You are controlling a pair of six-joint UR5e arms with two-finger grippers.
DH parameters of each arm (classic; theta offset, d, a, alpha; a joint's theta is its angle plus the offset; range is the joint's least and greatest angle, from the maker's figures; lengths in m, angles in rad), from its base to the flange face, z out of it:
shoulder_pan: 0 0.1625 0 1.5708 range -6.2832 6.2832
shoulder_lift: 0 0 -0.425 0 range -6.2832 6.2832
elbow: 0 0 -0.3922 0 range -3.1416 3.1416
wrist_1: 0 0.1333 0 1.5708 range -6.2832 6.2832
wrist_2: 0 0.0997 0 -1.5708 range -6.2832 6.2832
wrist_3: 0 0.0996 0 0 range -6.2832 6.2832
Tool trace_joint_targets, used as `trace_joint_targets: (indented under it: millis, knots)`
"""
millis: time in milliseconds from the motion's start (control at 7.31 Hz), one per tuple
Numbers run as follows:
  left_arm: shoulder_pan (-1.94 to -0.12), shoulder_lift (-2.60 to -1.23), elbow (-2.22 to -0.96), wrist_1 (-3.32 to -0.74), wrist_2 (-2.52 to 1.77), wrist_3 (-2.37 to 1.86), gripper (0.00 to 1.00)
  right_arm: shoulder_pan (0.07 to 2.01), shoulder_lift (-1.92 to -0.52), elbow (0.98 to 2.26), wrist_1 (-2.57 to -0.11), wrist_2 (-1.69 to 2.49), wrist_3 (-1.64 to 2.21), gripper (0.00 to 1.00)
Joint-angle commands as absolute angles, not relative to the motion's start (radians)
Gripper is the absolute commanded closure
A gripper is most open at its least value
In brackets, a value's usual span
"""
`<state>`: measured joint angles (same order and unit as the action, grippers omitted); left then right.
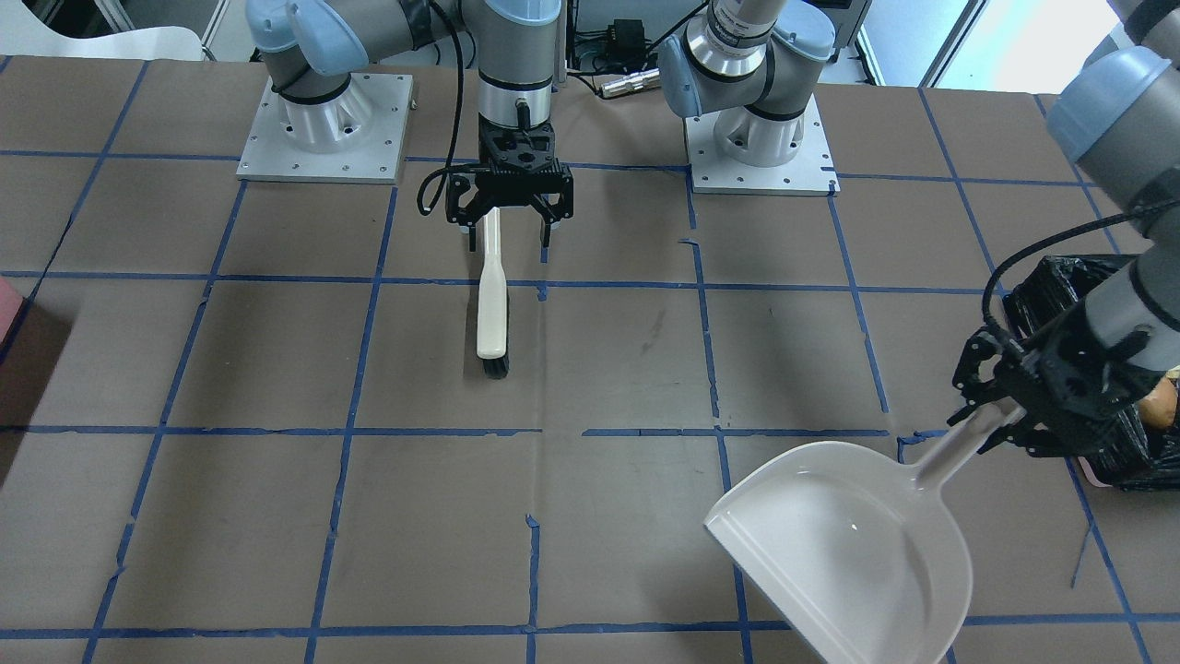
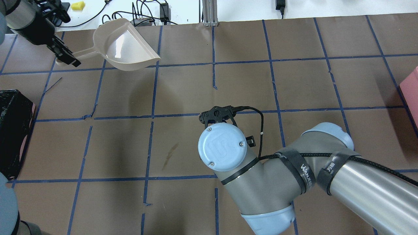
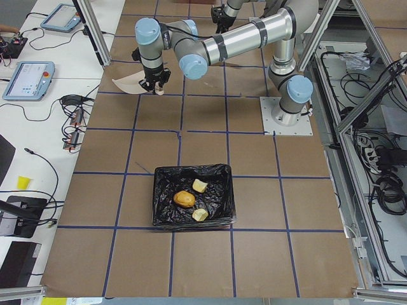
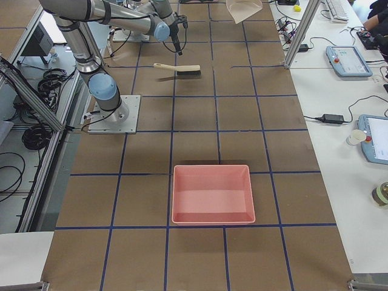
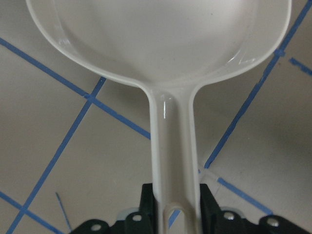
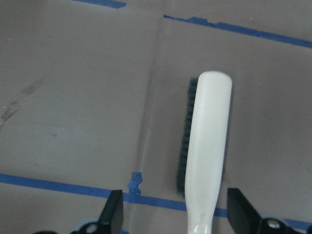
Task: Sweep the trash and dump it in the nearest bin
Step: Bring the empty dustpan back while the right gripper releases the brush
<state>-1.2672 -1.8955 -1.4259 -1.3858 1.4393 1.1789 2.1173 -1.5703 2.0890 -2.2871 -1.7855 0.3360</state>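
My left gripper (image 1: 991, 424) is shut on the handle of the empty cream dustpan (image 1: 848, 544), seen close in the left wrist view (image 5: 170, 146). The dustpan sits near the table's far edge (image 2: 125, 45), away from the bin. The bin (image 3: 162, 203), lined with a black bag, holds the trash: an orange-tan lump (image 3: 184, 199) and two pale chunks (image 3: 200, 185) (image 3: 200, 215). My right gripper (image 1: 510, 226) is open, its fingers (image 6: 113, 209) well above a cream brush (image 6: 207, 141). The brush lies flat on the table (image 1: 491, 309).
A pink tray (image 4: 212, 168) stands on the table at my right end. The two arm bases (image 1: 323, 129) (image 1: 761, 138) are mounted at the robot's edge of the table. Blue tape lines grid the brown table top. Cables and a yellow object (image 2: 78, 5) lie beyond the far edge.
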Motion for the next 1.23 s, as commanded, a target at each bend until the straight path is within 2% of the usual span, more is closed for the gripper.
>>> trace_joint_targets:
  millis: [0, 274, 410, 1094]
  knots:
    - [-1.354, -1.907, -1.471, -1.343, 1.436, 0.990, 0.92, 1.998, -1.577, 2.030, -2.243, -1.787, 0.234, 0.00]
    - [-1.431, -1.884, -1.587, -1.161, 1.446, 0.828, 0.92, 1.924, -1.578, 1.975, -2.185, -1.787, 0.172, 0.00]
    - [-1.501, -1.862, -1.610, -1.148, 1.457, 0.752, 0.92, 1.884, -1.577, 1.935, -2.140, -1.786, 0.134, 0.00]
    - [-1.739, -1.910, -1.620, -1.125, 1.489, 0.200, 0.92, 1.755, -1.603, 1.858, -2.063, -1.694, 0.003, 0.00]
